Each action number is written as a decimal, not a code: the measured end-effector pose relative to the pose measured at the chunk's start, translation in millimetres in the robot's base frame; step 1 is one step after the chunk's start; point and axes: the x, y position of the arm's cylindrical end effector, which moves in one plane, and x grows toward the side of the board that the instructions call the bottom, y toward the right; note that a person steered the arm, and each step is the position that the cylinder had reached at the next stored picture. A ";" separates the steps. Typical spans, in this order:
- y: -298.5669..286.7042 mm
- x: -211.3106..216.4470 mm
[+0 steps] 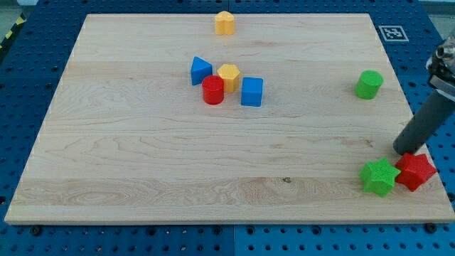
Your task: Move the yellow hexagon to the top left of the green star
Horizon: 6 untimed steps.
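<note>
The yellow hexagon [229, 75] sits in a tight cluster near the board's upper middle, touching a red cylinder [212, 90] and next to a blue triangle [200, 70] and a blue cube [252, 92]. The green star [378, 176] lies at the view's bottom right, touching a red star [415, 171] on its right. My tip [403, 150] stands just above the red star's upper left, a little above and to the right of the green star, and far to the right of the yellow hexagon.
A second yellow block [225, 23] lies near the board's top edge; its shape is unclear. A green cylinder [369, 84] stands at the right. The wooden board [142, 163] ends just right of the red star.
</note>
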 end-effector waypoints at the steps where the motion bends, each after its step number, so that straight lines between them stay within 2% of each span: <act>1: -33.2 -30.2; 4: -165.1 -156.5; 6: -309.4 -222.1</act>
